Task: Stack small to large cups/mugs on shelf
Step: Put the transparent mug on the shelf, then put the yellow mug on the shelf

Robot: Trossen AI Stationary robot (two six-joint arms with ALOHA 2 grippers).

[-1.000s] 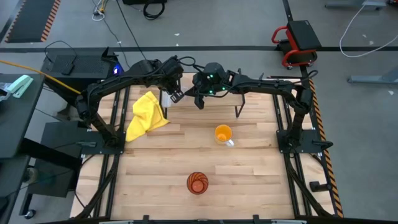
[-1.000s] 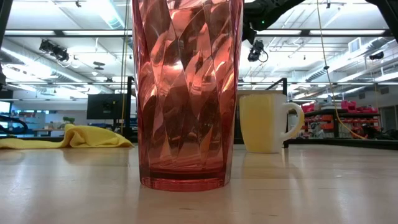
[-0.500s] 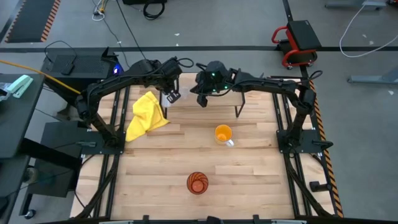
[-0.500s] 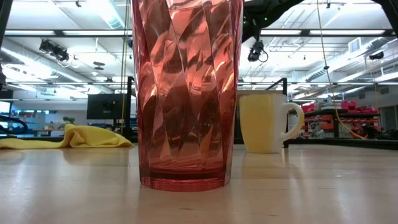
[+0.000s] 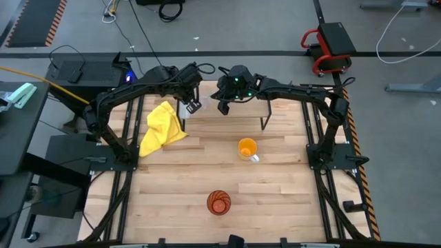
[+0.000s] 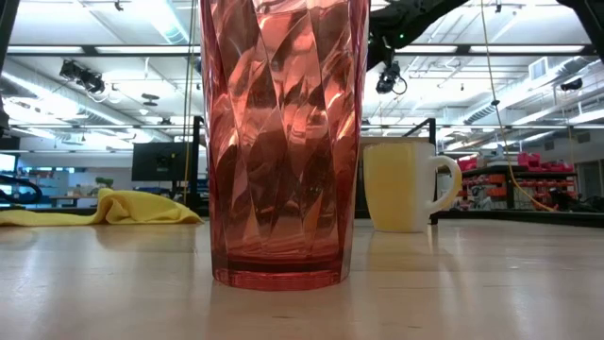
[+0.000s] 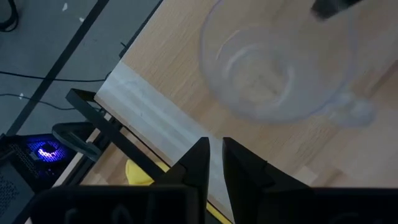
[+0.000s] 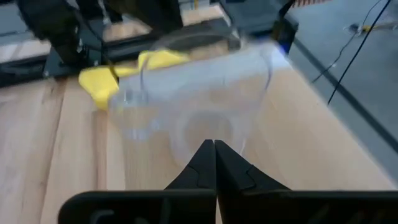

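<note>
Clear glass point(image 7: 261, 81) sat on shelf point(image 7: 186, 74), near its pale strip end, between both grippers. Left gripper point(image 7: 212, 155) hovered just beside glass, fingers nearly closed, holding nothing. Right gripper point(image 8: 214, 155) faced glass, fingers closed, empty. Orange mug point(image 5: 247, 148) mid-table; tumbler point(image 5: 218, 202) near front edge; yellow cloth point(image 5: 161, 129) left of shelf

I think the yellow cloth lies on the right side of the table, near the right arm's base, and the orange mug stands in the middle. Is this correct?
Not quite. The high view shows the yellow cloth on the left side of the table, near the left arm's base, not the right. The orange mug does stand around the middle, as you say.
</note>
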